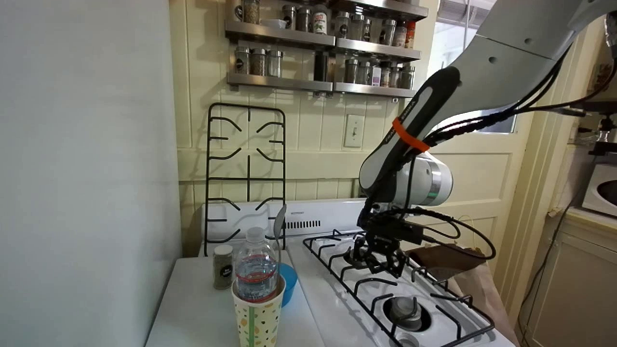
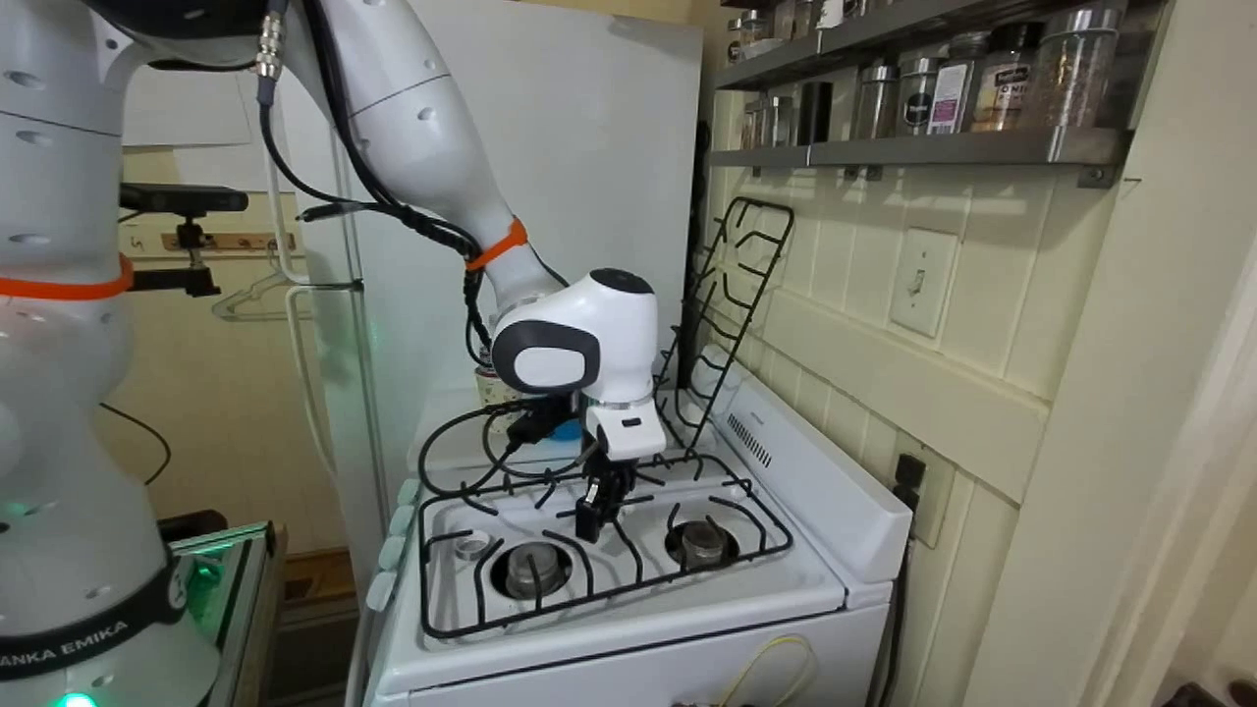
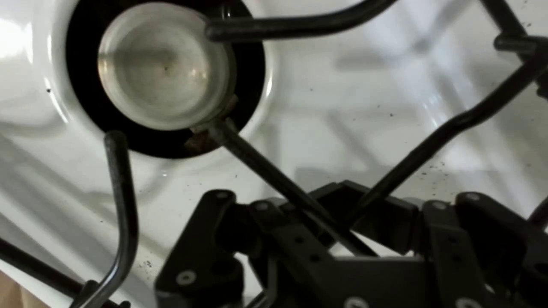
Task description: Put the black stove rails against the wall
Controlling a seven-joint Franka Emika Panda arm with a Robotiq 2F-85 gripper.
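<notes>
One black stove rail stands upright, leaning against the cream-yellow wall at the back of the stove; the rail shows in both exterior views (image 1: 248,179) (image 2: 746,316), as does the wall (image 1: 313,120) (image 2: 884,353). The second black stove rail (image 1: 376,279) (image 2: 609,593) lies over the white stovetop's burners. My gripper (image 1: 385,267) (image 2: 594,520) is low over its middle. In the wrist view, the gripper's fingertips (image 3: 340,188) meet around the crossing bars of that rail (image 3: 265,170). Whether the rail is lifted slightly, I cannot tell.
A patterned cup (image 1: 258,320) holding a bottle, a spice jar (image 1: 222,267) and a blue bowl (image 1: 288,284) stand beside the leaning rail. Metal spice shelves (image 1: 279,83) hang above. The stove's raised back panel (image 2: 815,471) runs along the wall. A paper bag (image 1: 475,284) stands beside the stove.
</notes>
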